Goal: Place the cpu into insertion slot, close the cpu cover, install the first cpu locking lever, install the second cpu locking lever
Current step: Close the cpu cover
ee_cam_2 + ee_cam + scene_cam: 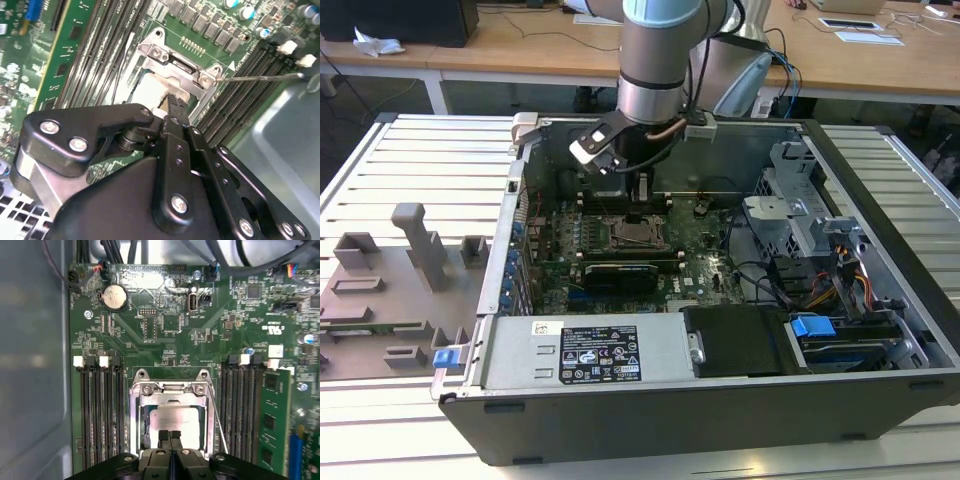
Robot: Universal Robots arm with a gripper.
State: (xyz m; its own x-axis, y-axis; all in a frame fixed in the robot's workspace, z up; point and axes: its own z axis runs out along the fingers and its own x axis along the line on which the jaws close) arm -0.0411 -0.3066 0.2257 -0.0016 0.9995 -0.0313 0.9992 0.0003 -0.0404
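I see the chip (176, 419), a matte silver square, lying flat inside the silvery cover (172, 389), between the memory slots (100, 410). The claw (169, 435) has its tips pressed together at the chip's edge.

Exterior view high over the open case (720, 425); both wrist views close above the insertion slot (171, 388) (175, 65).

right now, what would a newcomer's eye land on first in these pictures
The grey arm reaching down into the open computer case dominates the exterior view. In the first wrist view its black gripper, fingertips together, sits right over the cpu, whose silver top shows through the cpu cover on the green motherboard.
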